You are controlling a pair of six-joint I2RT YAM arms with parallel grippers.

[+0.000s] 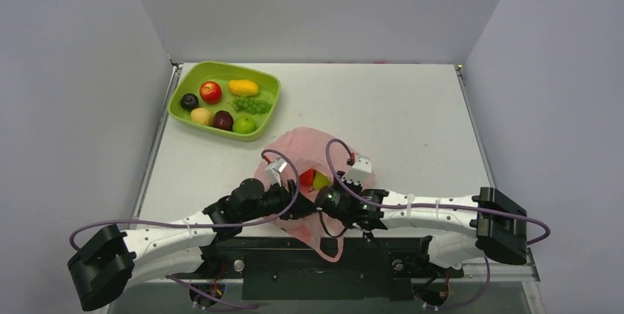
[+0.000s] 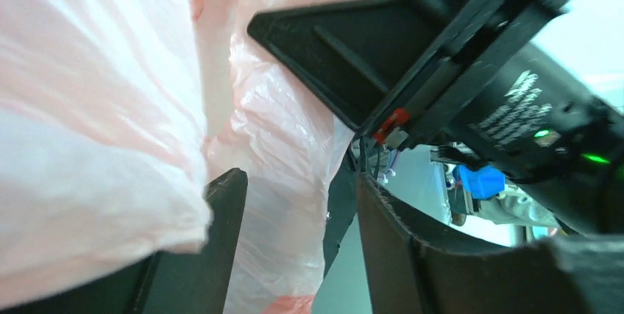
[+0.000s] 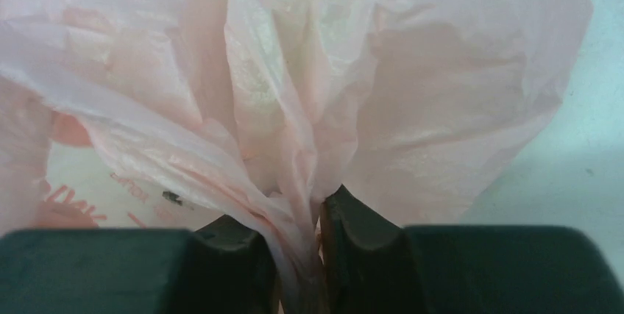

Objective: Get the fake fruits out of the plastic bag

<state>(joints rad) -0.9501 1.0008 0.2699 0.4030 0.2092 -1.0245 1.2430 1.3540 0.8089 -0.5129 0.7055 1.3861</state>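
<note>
The pink plastic bag [image 1: 305, 148] lies crumpled at the table's near middle. Inside its mouth a red fruit [image 1: 307, 176] and a yellow-green fruit [image 1: 321, 179] show. My right gripper [image 3: 316, 204] is shut on a bunched fold of the bag [image 3: 294, 93]; in the top view it [image 1: 332, 200] sits at the bag's near edge. My left gripper [image 2: 294, 182] is open, its fingers apart with bag film [image 2: 279, 130] hanging between them. In the top view it [image 1: 296, 205] is at the bag's near left side, close to the right gripper. Several fruits lie in the tray.
A lime-green tray [image 1: 184, 86] at the back left holds a plum [image 1: 190, 101], red apple [image 1: 211, 92], lemon [image 1: 201, 116], dark red apple [image 1: 223, 120], green apple [image 1: 244, 123], mango [image 1: 243, 87] and grapes [image 1: 252, 105]. Grey walls enclose the table.
</note>
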